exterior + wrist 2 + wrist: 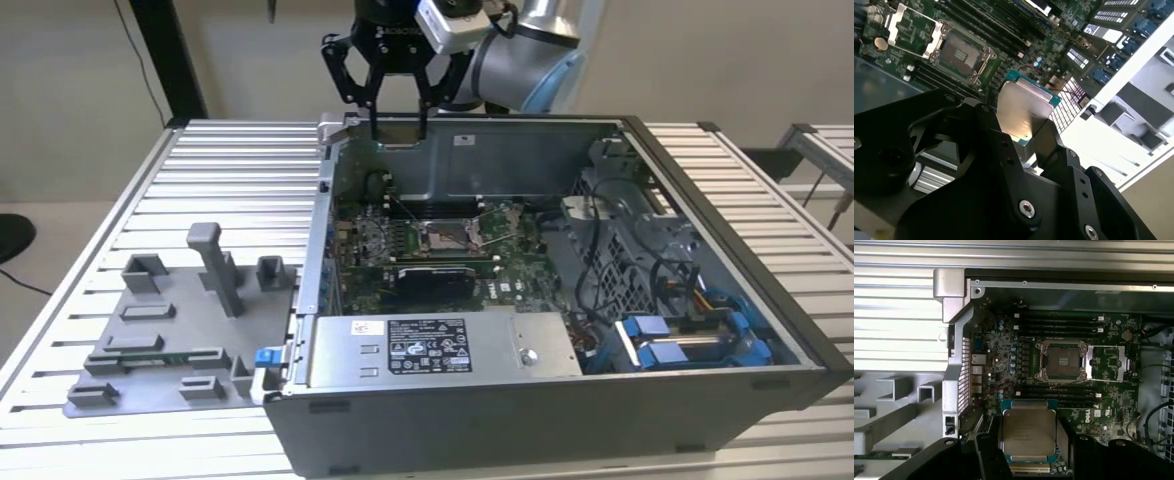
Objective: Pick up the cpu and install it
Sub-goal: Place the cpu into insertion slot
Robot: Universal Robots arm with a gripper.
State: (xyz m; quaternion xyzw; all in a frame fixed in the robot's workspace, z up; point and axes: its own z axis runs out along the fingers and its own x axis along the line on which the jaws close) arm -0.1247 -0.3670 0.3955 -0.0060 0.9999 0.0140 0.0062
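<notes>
The black two-fingered gripper [399, 122] pinches the small square cpu with a pale silver lid and green rim [1028, 432] between its jaws. It holds the chip in the air over the open grey metal computer case [534, 420] (the dark metal-framed socket [1062, 362] lies beneath, load plate folded open). The case rests on a ribbed aluminium table [214, 170] beside a grey plastic fixture tray [147, 330]. A plain beige wall [67, 60] stands behind.
</notes>
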